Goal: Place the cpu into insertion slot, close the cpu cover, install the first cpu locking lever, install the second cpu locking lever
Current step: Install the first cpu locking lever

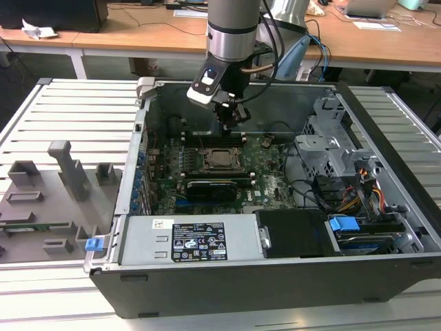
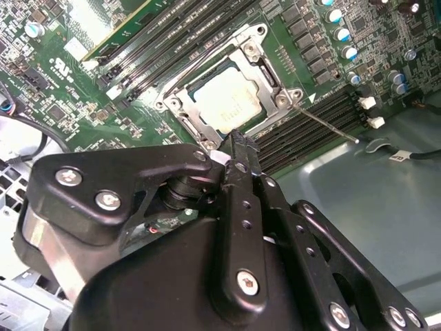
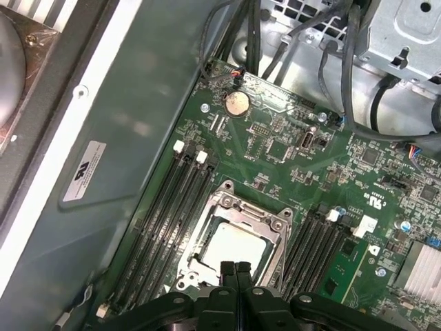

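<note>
Cpu (image 3: 231, 245) flat, face up, framed squarely by lowered cpu cover (image 3: 253, 214)

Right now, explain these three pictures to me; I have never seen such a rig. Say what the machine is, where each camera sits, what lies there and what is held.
The machine is one robot arm ending in a gripper, a two-fingered clamp. The exterior view looks from off the arm at an open computer case on a slatted table; a grey fixture tray lies at that view's left. The two wrist views come from cameras riding on the arm and look past the gripper at the green motherboard. There the silvery cpu lies seated in the board, with the cpu cover lying as a metal frame around it. The gripper's fingers are shut, hold nothing, and hover just above the cpu.
</note>
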Controlling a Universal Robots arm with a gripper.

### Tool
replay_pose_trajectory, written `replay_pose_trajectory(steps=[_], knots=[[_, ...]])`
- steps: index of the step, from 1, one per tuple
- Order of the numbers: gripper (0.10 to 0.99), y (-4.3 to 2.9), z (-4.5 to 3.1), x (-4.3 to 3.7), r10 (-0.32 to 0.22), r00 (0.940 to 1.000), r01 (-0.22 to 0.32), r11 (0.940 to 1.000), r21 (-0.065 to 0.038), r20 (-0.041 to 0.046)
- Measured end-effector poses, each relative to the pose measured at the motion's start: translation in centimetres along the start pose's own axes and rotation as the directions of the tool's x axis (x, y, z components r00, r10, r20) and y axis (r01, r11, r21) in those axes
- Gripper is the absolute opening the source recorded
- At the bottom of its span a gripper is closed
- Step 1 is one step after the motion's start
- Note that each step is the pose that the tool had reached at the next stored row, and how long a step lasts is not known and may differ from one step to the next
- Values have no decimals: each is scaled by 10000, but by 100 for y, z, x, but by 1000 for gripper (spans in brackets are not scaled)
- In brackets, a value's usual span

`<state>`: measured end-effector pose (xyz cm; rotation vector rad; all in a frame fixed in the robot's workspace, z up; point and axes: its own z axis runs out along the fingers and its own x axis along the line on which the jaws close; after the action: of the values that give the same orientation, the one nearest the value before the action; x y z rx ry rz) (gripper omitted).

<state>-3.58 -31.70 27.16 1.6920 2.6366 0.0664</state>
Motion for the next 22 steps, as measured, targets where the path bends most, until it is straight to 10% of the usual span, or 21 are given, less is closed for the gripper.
replay_pose_trajectory(steps=[22], knots=[[106,0,0,0,-401,9992,401,9992,6,-16]])
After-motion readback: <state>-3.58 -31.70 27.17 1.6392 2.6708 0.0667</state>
